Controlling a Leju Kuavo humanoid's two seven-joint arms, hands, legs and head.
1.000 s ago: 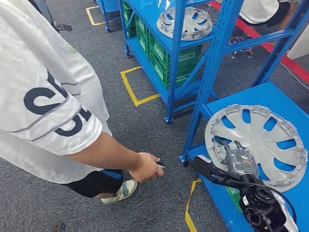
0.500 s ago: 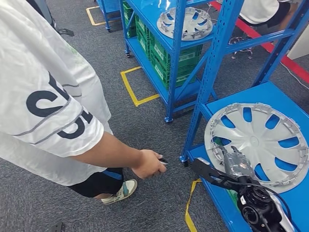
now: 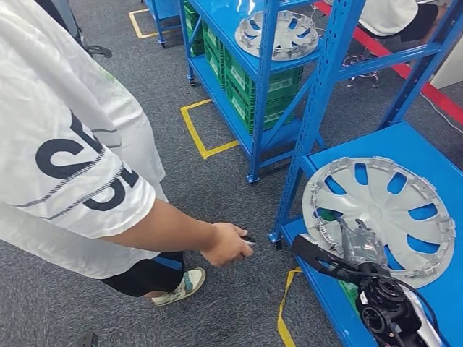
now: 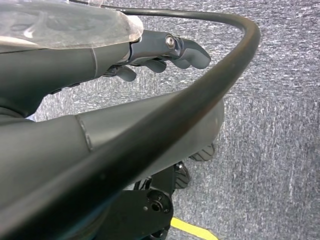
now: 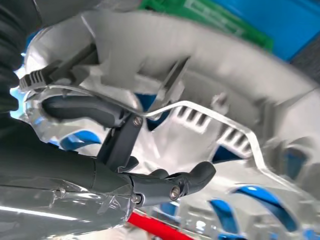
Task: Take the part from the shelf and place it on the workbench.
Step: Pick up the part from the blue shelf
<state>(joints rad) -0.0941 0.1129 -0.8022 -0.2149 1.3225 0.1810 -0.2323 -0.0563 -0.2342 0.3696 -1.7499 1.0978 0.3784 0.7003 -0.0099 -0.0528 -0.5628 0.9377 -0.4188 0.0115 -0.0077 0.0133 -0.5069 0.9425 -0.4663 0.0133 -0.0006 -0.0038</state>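
The part is a silver wheel cover (image 3: 382,210) lying on the blue shelf (image 3: 420,141) at the right of the head view. My right hand (image 3: 360,242) grips its near rim. In the right wrist view the cover's ribbed underside (image 5: 211,65) is close above, with one finger (image 5: 75,107) hooked behind its wire ring and other fingers (image 5: 170,182) just below. My left hand (image 4: 170,50) hangs over grey carpet with its fingers apart and nothing in them.
A person in a white shirt (image 3: 71,144) bends in at the left, a hand (image 3: 226,244) holding a small dark object near the shelf's foot. A blue upright (image 3: 322,94) stands beside the cover. Another rack holds a second cover (image 3: 275,32) and green crates (image 3: 257,87).
The wheel cover has shifted slightly toward the shelf's near-left corner along with my right hand. The person's hand has moved a little to the right.
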